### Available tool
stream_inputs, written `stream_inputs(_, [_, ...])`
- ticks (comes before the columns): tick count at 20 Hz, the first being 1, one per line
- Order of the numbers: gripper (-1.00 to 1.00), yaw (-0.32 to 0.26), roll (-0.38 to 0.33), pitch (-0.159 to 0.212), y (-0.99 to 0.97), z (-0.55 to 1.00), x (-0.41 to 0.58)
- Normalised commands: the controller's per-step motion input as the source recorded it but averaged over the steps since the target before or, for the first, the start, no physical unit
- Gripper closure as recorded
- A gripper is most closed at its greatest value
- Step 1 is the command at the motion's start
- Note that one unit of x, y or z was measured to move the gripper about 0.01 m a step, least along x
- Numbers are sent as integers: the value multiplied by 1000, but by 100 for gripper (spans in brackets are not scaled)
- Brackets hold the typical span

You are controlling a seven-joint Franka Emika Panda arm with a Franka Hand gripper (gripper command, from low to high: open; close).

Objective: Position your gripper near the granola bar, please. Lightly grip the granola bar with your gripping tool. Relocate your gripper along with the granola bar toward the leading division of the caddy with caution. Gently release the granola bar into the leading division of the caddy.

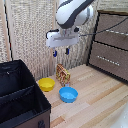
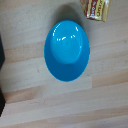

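Your end effector (image 1: 60,51) hangs open and empty above the granola bar (image 1: 62,74), which stands just behind the blue bowl (image 1: 68,94). Descend off-centre and you may topple it or strike that bowl.

surface: a light wooden plank table top is seen, its boards run diagonally | backdrop: a pale woven reed screen (image 1: 30,35) is set along the far side | furniture: a brown wooden drawer cabinet (image 1: 112,45) is placed at the exterior view's right | light: even, soft
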Motion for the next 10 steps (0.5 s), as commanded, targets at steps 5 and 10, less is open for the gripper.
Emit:
stream_inputs(5, [-100,-159,26,0,-344,-190,417])
stream_inputs(10, [-100,-214,26,0,-309,-241,442])
